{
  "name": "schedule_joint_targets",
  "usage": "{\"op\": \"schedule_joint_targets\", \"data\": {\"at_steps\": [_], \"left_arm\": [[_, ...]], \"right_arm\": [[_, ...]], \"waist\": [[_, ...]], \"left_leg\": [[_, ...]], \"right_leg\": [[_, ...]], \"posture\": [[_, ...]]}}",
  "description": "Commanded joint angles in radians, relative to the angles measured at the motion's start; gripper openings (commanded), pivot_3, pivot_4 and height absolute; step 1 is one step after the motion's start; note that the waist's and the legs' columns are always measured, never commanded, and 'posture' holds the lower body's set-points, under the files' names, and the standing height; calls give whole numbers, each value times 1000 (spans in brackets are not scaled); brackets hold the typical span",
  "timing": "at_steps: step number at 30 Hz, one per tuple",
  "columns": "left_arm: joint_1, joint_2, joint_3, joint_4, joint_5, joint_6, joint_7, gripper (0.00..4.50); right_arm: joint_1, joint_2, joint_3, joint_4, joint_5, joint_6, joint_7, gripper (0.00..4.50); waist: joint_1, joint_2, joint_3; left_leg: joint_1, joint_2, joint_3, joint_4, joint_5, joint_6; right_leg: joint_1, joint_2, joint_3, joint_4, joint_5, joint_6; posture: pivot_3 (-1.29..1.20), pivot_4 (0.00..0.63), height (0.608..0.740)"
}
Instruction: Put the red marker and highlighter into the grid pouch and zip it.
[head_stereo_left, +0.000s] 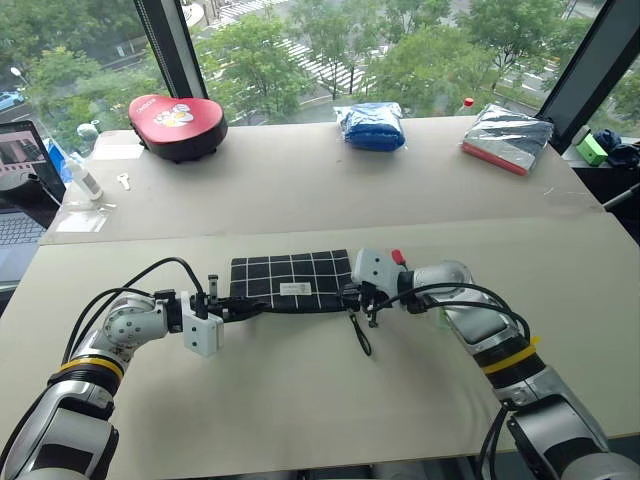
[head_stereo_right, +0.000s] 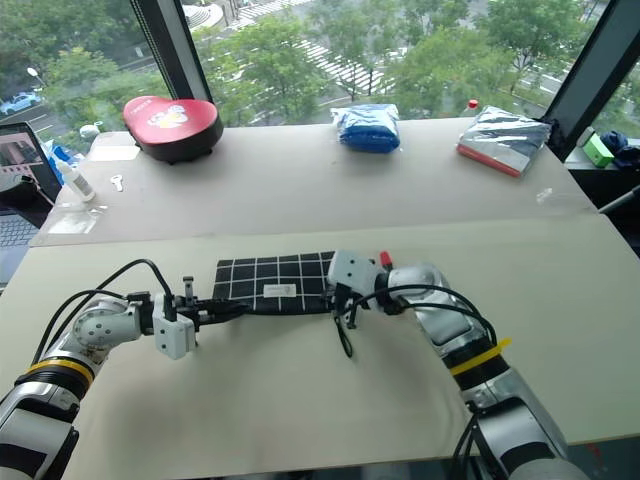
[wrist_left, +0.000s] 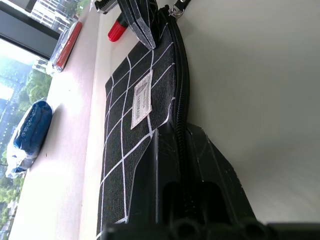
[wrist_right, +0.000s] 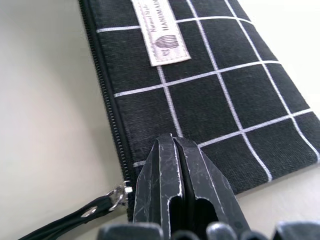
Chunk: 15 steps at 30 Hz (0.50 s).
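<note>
The grid pouch (head_stereo_left: 290, 275) lies flat mid-table, its white label (wrist_right: 160, 35) facing up and its zipper along the near edge. My left gripper (head_stereo_left: 235, 308) is shut on the pouch's left end at the zipper edge (wrist_left: 182, 115). At the pouch's right end is my right gripper (wrist_right: 172, 137), fingers close together, tips over the fabric corner. The black cord pull (head_stereo_left: 358, 335) trails free on the table beside it. A red tip of the red marker (head_stereo_left: 397, 257) shows just behind the right gripper; the rest is hidden. The highlighter is hidden.
At the table's far side stand a red heart-shaped case (head_stereo_left: 178, 122), a blue bag (head_stereo_left: 372, 125) and a silver packet (head_stereo_left: 507, 137). A laptop (head_stereo_left: 20, 190) and a small bottle (head_stereo_left: 85, 180) sit at the far left.
</note>
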Motion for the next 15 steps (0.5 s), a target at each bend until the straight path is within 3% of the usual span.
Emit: {"op": "schedule_joint_targets", "data": {"at_steps": [1, 6, 11, 15], "left_arm": [[43, -16, 7, -65, -124, 112, -41, 0], [92, -33, 79, -215, -283, 325, -52, 0], [132, -43, 152, -411, -359, 609, -9, 0], [175, -45, 166, -554, -341, 800, 18, 0]], "right_arm": [[-68, 45, -110, 3, 95, 64, -33, 1682], [-107, 59, -279, -68, 321, 355, -25, 3361], [-118, -20, -439, -174, 502, 513, -15, 3361], [-48, -86, -427, -248, 484, 499, -36, 3361]], "waist": [[-2, 0, 0], [-1, 0, 0], [-2, 0, 0], [-2, 0, 0]], "left_leg": [[0, 0, 0, 0, 0, 0], [-1, 0, 0, 0, 0, 0], [-9, 0, -1, 4, 0, 1], [-7, 0, -1, 5, -1, 2]], "right_leg": [[0, 0, 0, 0, 0, 0], [-1, 0, 0, 1, 0, 0], [-4, 0, 0, 2, 0, 0], [-3, 0, 0, 1, 0, 0]], "posture": [[0, 150, 740], [0, 150, 740], [0, 150, 740], [0, 150, 740]]}}
